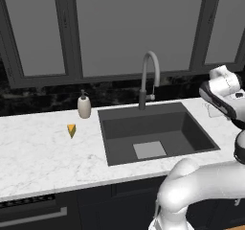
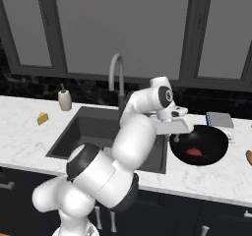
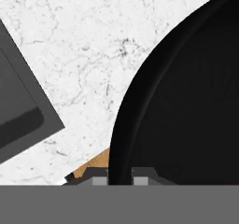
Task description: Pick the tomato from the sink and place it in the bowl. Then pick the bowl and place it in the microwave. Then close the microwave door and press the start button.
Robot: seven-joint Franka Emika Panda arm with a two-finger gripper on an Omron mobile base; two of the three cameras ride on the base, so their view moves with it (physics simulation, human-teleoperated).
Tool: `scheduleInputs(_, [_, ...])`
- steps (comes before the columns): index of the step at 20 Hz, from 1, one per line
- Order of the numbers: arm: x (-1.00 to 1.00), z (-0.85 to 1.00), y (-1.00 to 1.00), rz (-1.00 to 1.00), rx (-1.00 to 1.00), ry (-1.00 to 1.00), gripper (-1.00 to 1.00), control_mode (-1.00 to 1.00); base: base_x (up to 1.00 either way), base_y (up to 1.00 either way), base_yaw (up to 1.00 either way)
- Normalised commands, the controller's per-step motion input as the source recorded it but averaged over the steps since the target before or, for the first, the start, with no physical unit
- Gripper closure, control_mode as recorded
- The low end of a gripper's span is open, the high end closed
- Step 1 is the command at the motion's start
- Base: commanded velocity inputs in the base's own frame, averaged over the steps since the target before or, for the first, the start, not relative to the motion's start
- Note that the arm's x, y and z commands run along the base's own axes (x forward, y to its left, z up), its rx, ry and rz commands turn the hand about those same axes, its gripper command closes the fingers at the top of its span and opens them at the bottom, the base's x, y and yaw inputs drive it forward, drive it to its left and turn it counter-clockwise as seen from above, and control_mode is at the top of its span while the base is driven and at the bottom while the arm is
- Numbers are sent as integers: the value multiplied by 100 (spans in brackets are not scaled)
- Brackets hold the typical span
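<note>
White marble counter (image 1: 38,152) runs under dark windows, with the sink (image 1: 153,131) sunk into it and the faucet (image 1: 149,78) arching at its back edge. From the left base view you get the basin's bare floor with its pale square plate (image 1: 149,150), a soap bottle (image 1: 84,106) at about ten o'clock from the sink, and a yellow wedge (image 1: 71,130) at nine o'clock.

Switch to the right base view and you find what the left one cuts off: the bowl (image 2: 210,136) sits on the counter at three o'clock from the sink, just beside its rim, and the tomato (image 2: 194,152) lies inside the bowl. A grey slab (image 2: 219,119) lies at one o'clock from the bowl, near it.

There the arm reaches over the sink's right side, and the gripper (image 2: 175,137) hangs at the bowl's nine o'clock edge.

The hand view gives you the close detail: the two fingertips (image 3: 99,179) stand on either side of the bowl's rim, drawn together and clamped on it, with marble and a corner of the sink at ten o'clock.
</note>
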Motion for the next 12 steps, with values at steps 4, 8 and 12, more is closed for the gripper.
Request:
scheduleInputs(4, [-16,8,30,46,3,-3,100,-100,0,0,0])
scheduleInputs(8, [-30,14,19,51,1,-8,100,-100,0,0,0])
scheduleInputs(12, [-42,51,3,34,3,-3,100,-100,0,0,0])
